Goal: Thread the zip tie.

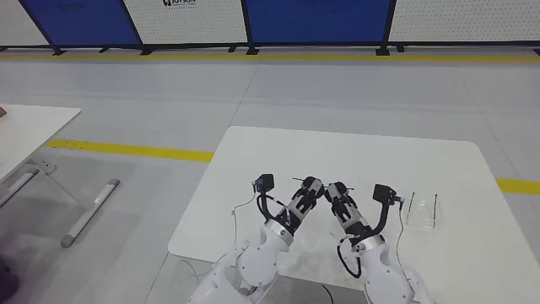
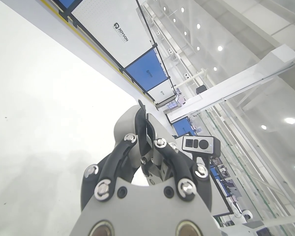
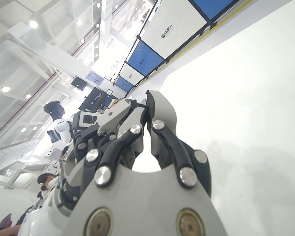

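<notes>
Held zip tie (image 2: 142,106) up off tabletop (image 1: 380,156), strung btwn two tools set tip to tip, prob. so tail could meet head. Pinched flat in L tool (image 2: 145,121), end poking out. Pinched too in R tool (image 3: 146,109), shut tight on thin strand.

A clear box (image 1: 423,212) sits on the white table (image 1: 354,156), with blue-and-white partition panels (image 1: 319,4) behind.

Part of zip tie (image 2: 142,106) hidden inside left gripper (image 2: 144,120).
</notes>
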Controlling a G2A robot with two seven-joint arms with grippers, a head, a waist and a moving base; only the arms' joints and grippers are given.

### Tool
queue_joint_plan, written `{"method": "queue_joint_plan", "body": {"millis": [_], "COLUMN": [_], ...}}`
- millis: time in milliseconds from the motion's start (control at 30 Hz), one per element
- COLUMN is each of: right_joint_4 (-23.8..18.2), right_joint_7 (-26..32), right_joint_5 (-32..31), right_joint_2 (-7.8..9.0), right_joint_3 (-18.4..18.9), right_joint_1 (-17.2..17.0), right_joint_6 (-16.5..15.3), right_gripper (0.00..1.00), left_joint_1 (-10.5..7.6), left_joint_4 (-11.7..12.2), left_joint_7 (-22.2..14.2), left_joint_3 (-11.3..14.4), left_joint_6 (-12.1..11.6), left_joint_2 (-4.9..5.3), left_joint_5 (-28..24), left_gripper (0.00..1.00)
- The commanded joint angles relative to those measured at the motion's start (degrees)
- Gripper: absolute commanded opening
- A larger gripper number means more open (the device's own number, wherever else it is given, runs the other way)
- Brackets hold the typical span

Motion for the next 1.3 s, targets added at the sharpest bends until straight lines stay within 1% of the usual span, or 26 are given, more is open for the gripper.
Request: {"method": "queue_joint_plan", "body": {"millis": [0,200,467,733,767,800,833,900,1033,1100,1133,1167,1233,1267], "right_joint_4": [-0.04,-0.04,0.24,0.67,0.63,0.55,0.48,0.31,0.05,-0.09,-0.18,-0.28,-0.45,-0.58], "right_joint_7": [-0.09,-0.09,-0.27,1.52,1.44,1.31,1.16,0.81,0.04,-0.37,-0.83,-1.46,-2.32,-2.64], "right_joint_5": [-0.06,-0.06,-0.26,2.36,2.57,2.72,2.66,2.44,2.11,2.0,1.73,1.22,0.5,0.38], "right_joint_2": [0.04,0.04,0.11,0.27,0.28,0.31,0.33,0.38,0.46,0.5,0.52,0.55,0.59,0.62], "right_joint_3": [0.05,0.05,-0.25,0.0,0.05,0.11,0.13,0.13,0.0,-0.05,-0.04,-0.08,-0.15,-0.18], "right_joint_1": [-0.01,-0.01,0.02,0.59,0.59,0.57,0.53,0.44,0.16,-0.02,-0.12,-0.29,-0.58,-0.81], "right_joint_6": [0.05,0.05,-0.04,-0.15,-0.12,-0.08,-0.07,-0.1,-0.31,-0.39,-0.44,-0.52,-0.58,-0.64], "right_gripper": [0.0,0.0,0.0,0.0,0.06,0.37,0.46,0.75,0.68,0.58,0.49,0.46,0.44,0.41], "left_joint_1": [0.04,-0.13,-0.4,-0.42,-0.42,-0.43,-0.43,-0.45,-0.45,-0.46,-0.48,-0.5,-0.51,-0.5], "left_joint_4": [0.09,0.32,0.41,0.56,0.62,0.68,0.71,0.73,0.7,0.78,0.88,0.98,1.06,1.08], "left_joint_7": [0.02,0.73,0.77,0.58,0.65,0.72,0.76,0.82,1.1,1.34,1.5,1.65,1.84,1.93], "left_joint_3": [-0.06,-0.11,0.15,0.3,0.29,0.29,0.3,0.33,0.4,0.42,0.4,0.42,0.45,0.47], "left_joint_6": [0.19,0.51,0.62,0.61,0.63,0.64,0.66,0.74,0.94,0.95,0.95,0.91,0.91,0.9], "left_joint_2": [0.05,0.09,0.09,0.15,0.16,0.16,0.17,0.18,0.18,0.18,0.19,0.18,0.18,0.18], "left_joint_5": [0.42,0.96,0.82,0.69,0.72,0.74,0.77,0.81,0.92,0.98,1.05,1.12,1.15,1.16], "left_gripper": [0.0,0.0,0.0,0.0,0.0,0.0,0.0,0.0,0.0,0.0,0.0,0.0,0.0,0.0]}}
